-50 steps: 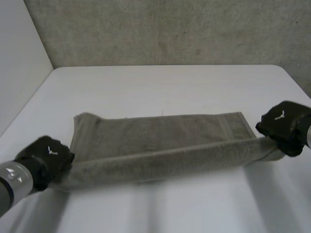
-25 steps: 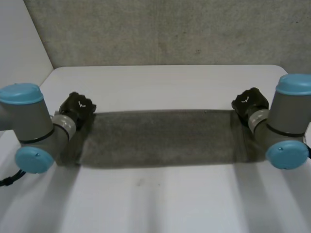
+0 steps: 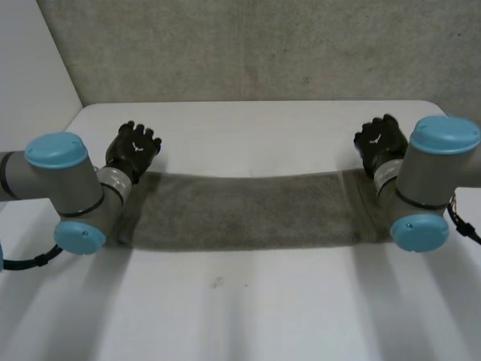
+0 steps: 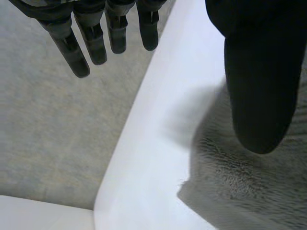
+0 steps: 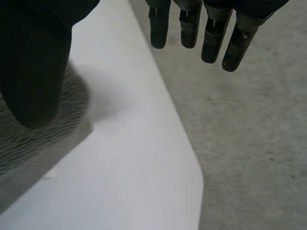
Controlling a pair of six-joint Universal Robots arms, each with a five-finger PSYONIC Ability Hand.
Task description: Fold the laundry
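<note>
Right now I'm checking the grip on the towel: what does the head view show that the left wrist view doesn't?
Head view's own: the whole towel folded into a long band across the white table, the left hand by its far left corner and the right hand by its far right corner. Left wrist view's own: the left hand's fingers straight and its thumb over the towel's corner, holding nothing. Shared: towel, table, left hand.

The left hand and right hand are open, with straight fingers and thumbs held apart. The left arm and right arm reach forward.
</note>
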